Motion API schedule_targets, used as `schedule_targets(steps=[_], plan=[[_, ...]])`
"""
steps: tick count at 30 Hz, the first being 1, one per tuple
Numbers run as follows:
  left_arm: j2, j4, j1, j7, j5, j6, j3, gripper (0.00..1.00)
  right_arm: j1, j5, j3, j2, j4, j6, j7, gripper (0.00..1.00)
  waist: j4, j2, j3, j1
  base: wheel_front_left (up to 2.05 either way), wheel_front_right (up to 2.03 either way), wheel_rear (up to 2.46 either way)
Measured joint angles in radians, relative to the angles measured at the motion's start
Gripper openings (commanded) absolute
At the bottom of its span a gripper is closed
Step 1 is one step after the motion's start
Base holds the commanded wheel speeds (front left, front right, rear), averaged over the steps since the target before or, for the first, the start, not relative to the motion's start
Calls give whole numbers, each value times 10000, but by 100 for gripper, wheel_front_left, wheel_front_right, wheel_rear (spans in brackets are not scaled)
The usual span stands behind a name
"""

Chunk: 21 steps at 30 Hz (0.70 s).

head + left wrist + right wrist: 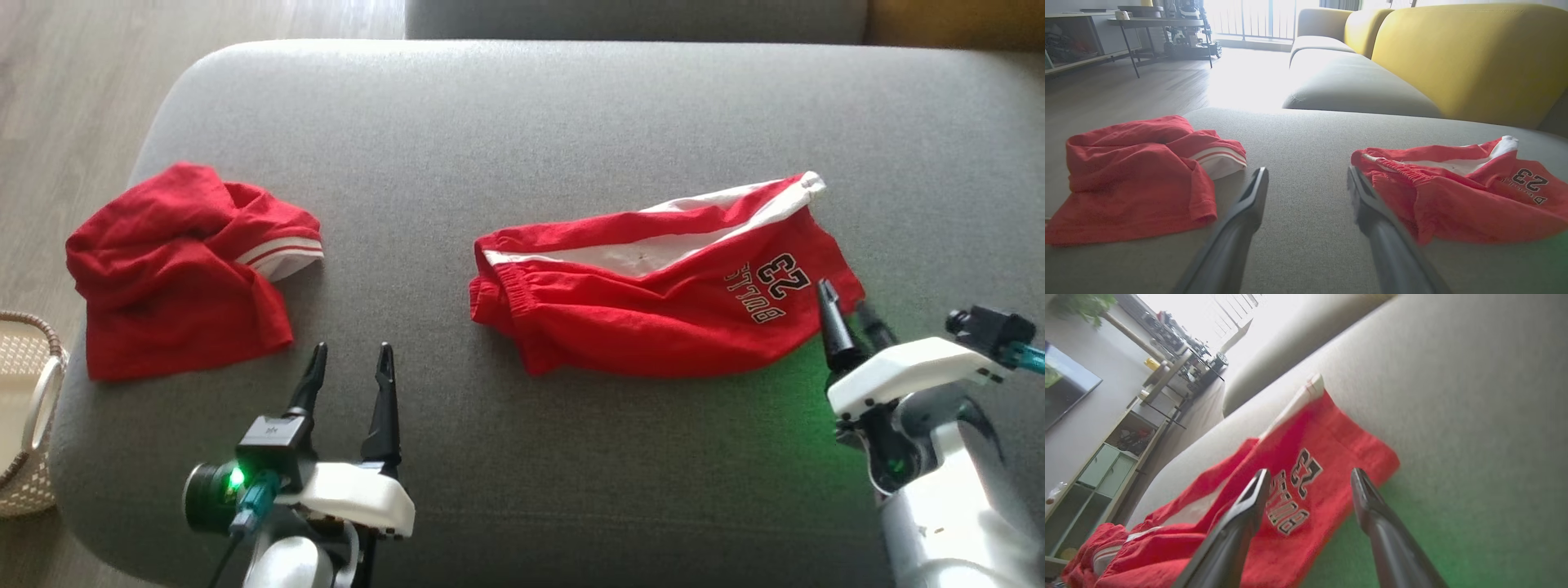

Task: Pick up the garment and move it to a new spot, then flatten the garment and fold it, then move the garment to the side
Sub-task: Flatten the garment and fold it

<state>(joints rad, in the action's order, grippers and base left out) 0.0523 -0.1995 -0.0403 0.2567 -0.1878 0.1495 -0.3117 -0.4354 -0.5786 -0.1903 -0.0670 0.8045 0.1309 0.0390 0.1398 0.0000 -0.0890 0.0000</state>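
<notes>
- Two red garments lie on the grey sofa seat (571, 122), well apart from each other.
- One is a pair of red shorts (653, 318), lying right of centre. They are roughly flat, with the elastic waistband towards the middle of the seat. A white side panel shows along the far edge, and a black "23" over "BULLS" lettering is printed near the leg hem.
- The other is a red top (171, 286), lying bunched at the seat's left end. One white cuff with red stripes sticks out towards the centre.
- Two tools are in view.
- The left tool (351, 359) has its two fingers spread wide and holds nothing. It hangs over bare seat between the two garments.
- The right tool (849, 314) also has its fingers wide apart and empty. Its tips are at the printed hem corner of the shorts. Whether they touch the cloth cannot be told.
- One woven basket (55, 353) stands on the wooden floor by the seat's left end.
- One yellow backrest (1470, 57) rises behind the seat.
</notes>
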Motion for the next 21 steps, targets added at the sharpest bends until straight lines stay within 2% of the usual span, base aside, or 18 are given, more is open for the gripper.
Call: schedule_targets(steps=[5, 10, 16, 21], plan=[[2, 293, 215, -2, 0, 13, 117, 100, 747, 1246, 662, -508, -1601, 0, 1398, 100, -101, 0, 186, 0, 0, 0, 0], [2, 669, 245, 0, 0, 15, 362, 100, 1674, 2621, 980, -836, -3310, 0, 1998, 100, -330, 0, 283, 0, 0, 0, 0], [2, 686, 397, 0, 2, 15, 355, 100, 2936, 3942, 462, -502, -4959, 0, 2134, 100, -620, 0, 321, 0, 0, 0, 0], [2, 514, 415, 0, -2, 15, 318, 100, 3674, 4441, 336, -113, -5352, 0, 2134, 100, -780, 0, 345, 0, 0, 0, 0]])
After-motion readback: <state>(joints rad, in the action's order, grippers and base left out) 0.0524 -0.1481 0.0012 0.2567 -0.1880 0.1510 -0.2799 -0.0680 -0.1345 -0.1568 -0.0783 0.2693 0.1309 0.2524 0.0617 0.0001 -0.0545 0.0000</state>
